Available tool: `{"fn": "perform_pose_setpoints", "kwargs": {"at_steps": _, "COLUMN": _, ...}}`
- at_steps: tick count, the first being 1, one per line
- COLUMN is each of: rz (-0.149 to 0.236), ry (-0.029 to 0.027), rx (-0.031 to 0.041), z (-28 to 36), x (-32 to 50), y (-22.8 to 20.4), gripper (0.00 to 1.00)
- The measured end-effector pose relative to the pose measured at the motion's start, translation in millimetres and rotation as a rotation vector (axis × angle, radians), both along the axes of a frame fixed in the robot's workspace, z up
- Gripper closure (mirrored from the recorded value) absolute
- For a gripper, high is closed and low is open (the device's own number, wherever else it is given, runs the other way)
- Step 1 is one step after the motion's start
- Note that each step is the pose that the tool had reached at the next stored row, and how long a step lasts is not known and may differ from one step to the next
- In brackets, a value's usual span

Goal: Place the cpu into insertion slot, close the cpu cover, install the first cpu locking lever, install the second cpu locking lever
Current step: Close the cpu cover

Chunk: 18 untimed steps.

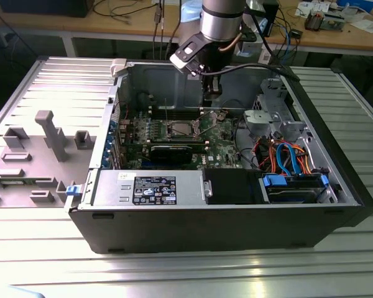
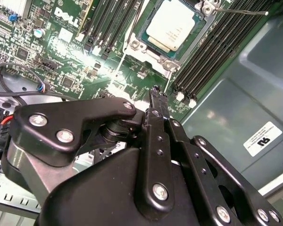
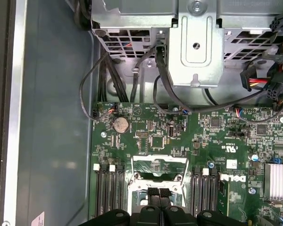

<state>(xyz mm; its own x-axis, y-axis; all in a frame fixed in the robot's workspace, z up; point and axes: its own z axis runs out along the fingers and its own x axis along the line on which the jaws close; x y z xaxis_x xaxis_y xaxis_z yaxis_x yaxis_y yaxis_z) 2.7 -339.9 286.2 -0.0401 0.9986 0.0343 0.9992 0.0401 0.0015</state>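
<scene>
The cpu (image 2: 172,26) is seated in the insertion slot (image 2: 140,41), flanked by black memory slots (image 2: 217,42); one edge is cut off in the second wrist view. The cpu cover (image 3: 159,158) is stood open, and the gripper (image 3: 159,192) is held just beside it, fingertips pressed together on nothing (the slot is largely hidden behind them in the first wrist view). The open computer case (image 1: 205,233) is set on a slatted metal table (image 1: 174,273), a grey fixture (image 1: 50,133) at the exterior view's left, a workbench (image 1: 112,25) far behind.
</scene>
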Motion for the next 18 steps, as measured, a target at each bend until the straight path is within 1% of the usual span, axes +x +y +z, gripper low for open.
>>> {"fn": "perform_pose_setpoints", "kwargs": {"at_steps": 2, "rz": 0.0, "ry": -0.0001, "rx": 0.0002, "z": -1.3, "x": 1.6, "y": 0.1, "gripper": 0.89}}
{"fn": "perform_pose_setpoints", "kwargs": {"at_steps": 4, "rz": 0.0, "ry": -0.0001, "rx": 0.0001, "z": -6.9, "x": 2.2, "y": 0.0, "gripper": 0.89}}
{"fn": "perform_pose_setpoints", "kwargs": {"at_steps": 5, "rz": 0.0, "ry": 0.0, "rx": 0.0, "z": -7.6, "x": 2.6, "y": 0.0, "gripper": 0.89}}
{"fn": "perform_pose_setpoints", "kwargs": {"at_steps": 9, "rz": 0.0, "ry": 0.0, "rx": 0.0, "z": -8.3, "x": 6.0, "y": 0.0, "gripper": 0.89}}
{"fn": "perform_pose_setpoints", "kwargs": {"at_steps": 13, "rz": 0.0, "ry": 0.0, "rx": 0.0001, "z": -8.7, "x": 13.8, "y": 0.0, "gripper": 0.89}}
{"fn": "perform_pose_setpoints", "kwargs": {"at_steps": 18, "rz": 0.0, "ry": 0.0, "rx": 0.0, "z": -8.8, "x": 15.4, "y": 0.0, "gripper": 0.89}}
